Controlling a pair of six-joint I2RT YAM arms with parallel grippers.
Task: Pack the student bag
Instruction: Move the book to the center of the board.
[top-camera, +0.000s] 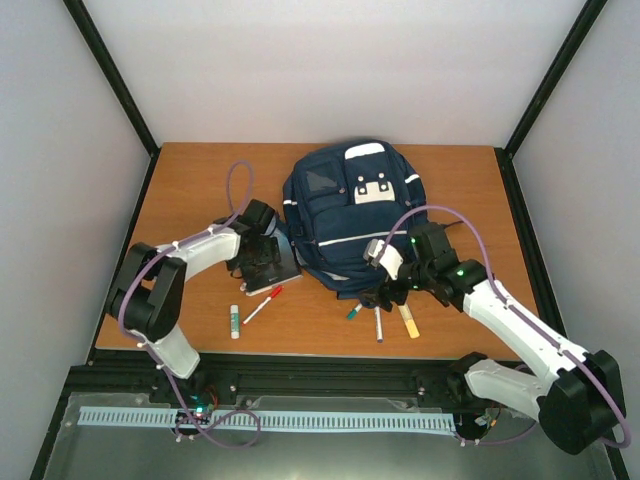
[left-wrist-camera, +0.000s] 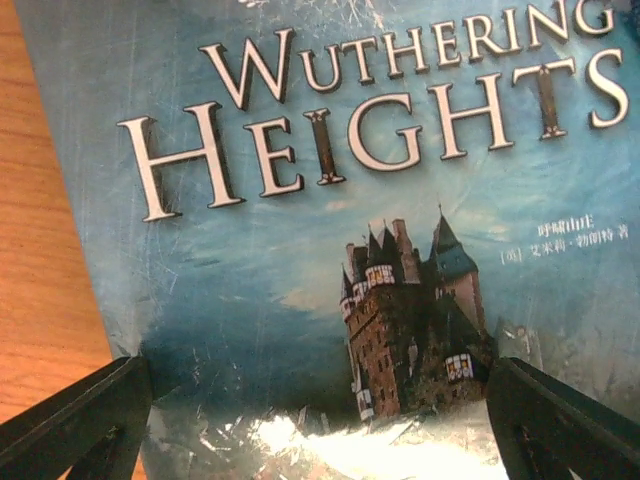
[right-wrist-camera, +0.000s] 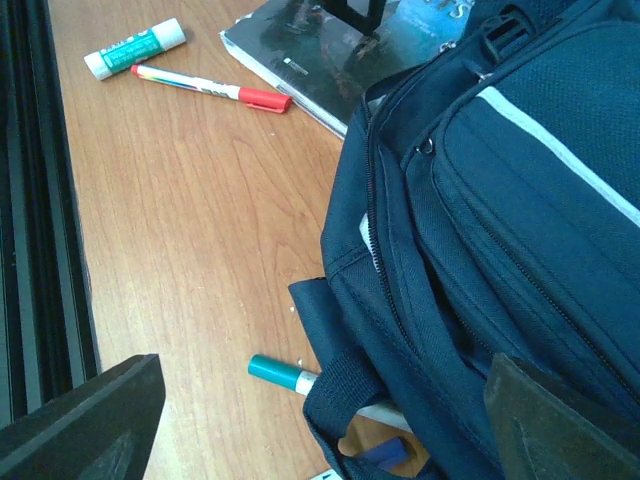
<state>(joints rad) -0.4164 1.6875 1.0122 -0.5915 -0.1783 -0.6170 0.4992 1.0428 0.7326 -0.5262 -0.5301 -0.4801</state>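
fabric on the navy student bag (top-camera: 345, 225) looks soft and saggy, so a stitched pocket rim or strap seems the best hold. it lies mid-table (top-camera: 200, 190). left end effector (left-wrist-camera: 315, 375) spread over a wuthering heights book (left-wrist-camera: 300, 250); right end effector (right-wrist-camera: 320, 370) spread at the bag's near edge.

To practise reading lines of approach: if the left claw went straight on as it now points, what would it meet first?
Most likely the cover of the Wuthering Heights book, which fills the wrist view ahead of the open left claw. How close it is remains unclear.
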